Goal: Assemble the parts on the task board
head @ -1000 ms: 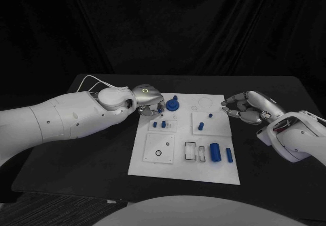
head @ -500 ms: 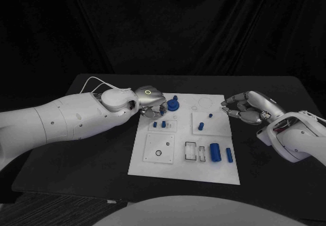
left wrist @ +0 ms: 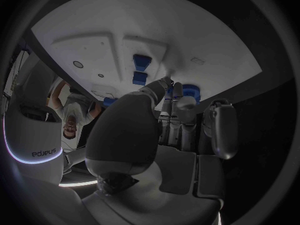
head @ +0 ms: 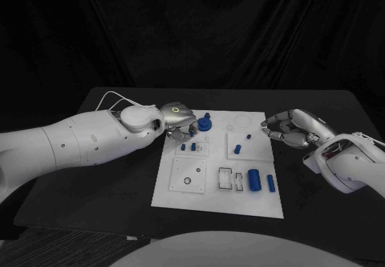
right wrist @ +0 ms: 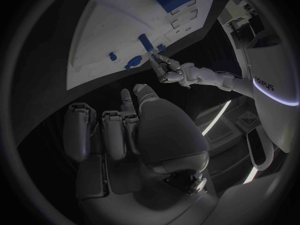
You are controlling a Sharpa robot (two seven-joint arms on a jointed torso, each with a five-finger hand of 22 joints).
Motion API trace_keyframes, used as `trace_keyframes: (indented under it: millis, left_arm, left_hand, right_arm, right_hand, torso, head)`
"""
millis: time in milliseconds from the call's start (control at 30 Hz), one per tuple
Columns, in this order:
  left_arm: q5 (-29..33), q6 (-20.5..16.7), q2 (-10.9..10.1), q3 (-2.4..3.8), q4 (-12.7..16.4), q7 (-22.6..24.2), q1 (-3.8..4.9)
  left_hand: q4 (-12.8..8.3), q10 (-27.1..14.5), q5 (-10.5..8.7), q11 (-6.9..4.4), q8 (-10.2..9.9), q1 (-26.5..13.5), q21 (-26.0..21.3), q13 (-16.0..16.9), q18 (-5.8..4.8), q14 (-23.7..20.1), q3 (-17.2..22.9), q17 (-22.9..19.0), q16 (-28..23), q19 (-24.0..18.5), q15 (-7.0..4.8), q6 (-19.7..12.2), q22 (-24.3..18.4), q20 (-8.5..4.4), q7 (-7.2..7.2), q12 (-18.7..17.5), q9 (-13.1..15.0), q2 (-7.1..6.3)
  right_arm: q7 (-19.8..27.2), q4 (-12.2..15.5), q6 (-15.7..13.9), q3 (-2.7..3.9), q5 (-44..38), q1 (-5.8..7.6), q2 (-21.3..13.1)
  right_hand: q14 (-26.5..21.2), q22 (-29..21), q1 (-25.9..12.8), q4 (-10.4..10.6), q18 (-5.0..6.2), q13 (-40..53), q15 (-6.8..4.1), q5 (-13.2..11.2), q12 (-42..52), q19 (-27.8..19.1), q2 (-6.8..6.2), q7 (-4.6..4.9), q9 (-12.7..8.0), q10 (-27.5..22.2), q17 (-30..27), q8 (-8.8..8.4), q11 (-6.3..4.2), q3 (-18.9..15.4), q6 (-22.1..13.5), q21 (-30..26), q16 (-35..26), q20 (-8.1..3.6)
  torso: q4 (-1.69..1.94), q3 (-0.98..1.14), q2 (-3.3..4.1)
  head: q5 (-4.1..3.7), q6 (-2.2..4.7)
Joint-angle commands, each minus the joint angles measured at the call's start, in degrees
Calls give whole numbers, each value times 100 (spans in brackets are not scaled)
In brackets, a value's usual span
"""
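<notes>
- At the task board [head: 215, 197] 11 o'clock corner: left hand [head: 178, 119] fingers pinch the blue knob part [head: 205, 123].
- At 2 o'clock, off-board: right hand [head: 290, 129] curled closed, holding nothing.

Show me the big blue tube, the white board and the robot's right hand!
big blue tube [head: 254, 179], head view, middle of its body.
white board [head: 241, 203], head view, bare near edge.
right hand [head: 290, 129], head view, middle of the hand.

Robot lab, black-draped table [head: 120, 183], task board [head: 192, 197]
</notes>
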Motion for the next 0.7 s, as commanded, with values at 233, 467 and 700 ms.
trace_keyframes:
  millis: [233, 467, 700]
  left_arm:
    - [-2, 94, -18, 4, 31, 34, -23]
    - [-2, 113, -38, 4, 52, 28, -27]
    - [-1, 166, -50, 4, 63, 21, -31]
  left_hand:
    - [15, 39, -37, 2, -13, -54, -28, -6, -29, -45, 7, -13, -30, -33, -3, -39, 1082, 11, -15, -26, -7, -12]
    - [21, 42, -45, 4, -34, -64, -50, -9, -26, -71, 2, -55, -53, -44, 1, -68, 1076, 13, -13, -40, -15, -11]
    - [23, 41, -47, 4, -38, -65, -56, -10, -24, -74, 2, -60, -56, -47, 1, -75, 1075, 13, -14, -44, -17, -10]
  right_arm:
    - [-113, -5, 38, 3, -34, -29, 4]
    - [-119, -14, 47, 3, -34, -34, 16]
    - [-125, -14, 50, 3, -34, -37, 15]
  right_hand:
    - [508, 1192, 79, -15, 12, 1492, -23, -11, -37, 154, 6, 4, -8, 632, 1054, -19, -8, 50, 52, -16, -25, 15]
    - [507, 1191, 85, -20, 13, 1492, -24, -11, -37, 153, 8, 4, -9, 632, 1048, -21, -8, 58, 51, -18, -28, 14]
    - [507, 1191, 85, -20, 13, 1492, -24, -11, -37, 153, 8, 4, -9, 632, 1048, -21, -8, 58, 51, -18, -28, 14]
  torso:
    - [0, 1, -1]
    - [-1, 1, 0]
    - [-1, 1, 0]
  head:
    - [5, -1]
    - [13, -1]
    - [9, -1]
